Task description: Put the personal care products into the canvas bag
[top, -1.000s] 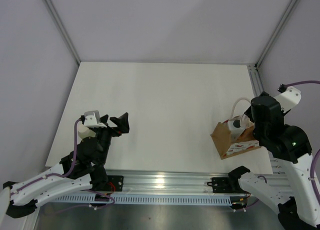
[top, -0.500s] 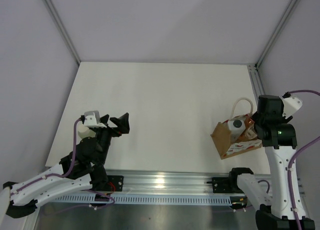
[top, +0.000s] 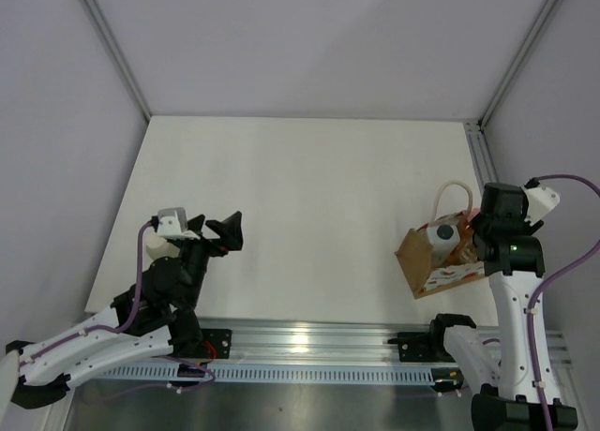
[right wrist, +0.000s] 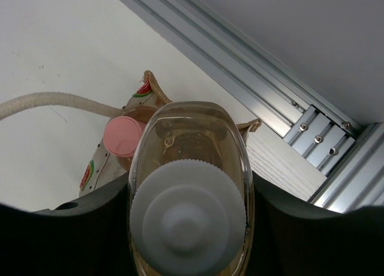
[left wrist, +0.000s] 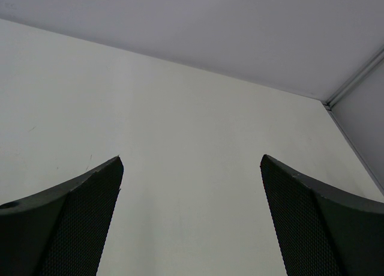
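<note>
The canvas bag (top: 433, 267) lies at the table's right edge, its cream handle (top: 452, 195) looping away from it. A squat pale cylinder (top: 441, 234) sits in its mouth. My right gripper (top: 487, 236) hangs over the bag and is shut on the slim amber bottle (right wrist: 191, 141). In the right wrist view its white cap (right wrist: 187, 227) sits between the fingers (right wrist: 84, 234), directly above the bag's rim (right wrist: 153, 87). The orange bottle's pink cap (right wrist: 123, 137) shows inside the bag. The clear black-capped bottle is the pale cylinder in the bag's mouth. My left gripper (top: 230, 230) is open and empty at the near left, with only bare table between its fingers (left wrist: 72, 216).
The aluminium frame rail (right wrist: 252, 66) runs close past the bag on the right. The table's right edge (top: 480, 159) is just beyond the bag. The rail with the arm bases (top: 309, 342) runs along the near edge.
My right arm has drawn its bulky upper links back off the bag. Its wrist has shifted slightly right and still holds the amber bottle. The left arm and the bag have not moved.
</note>
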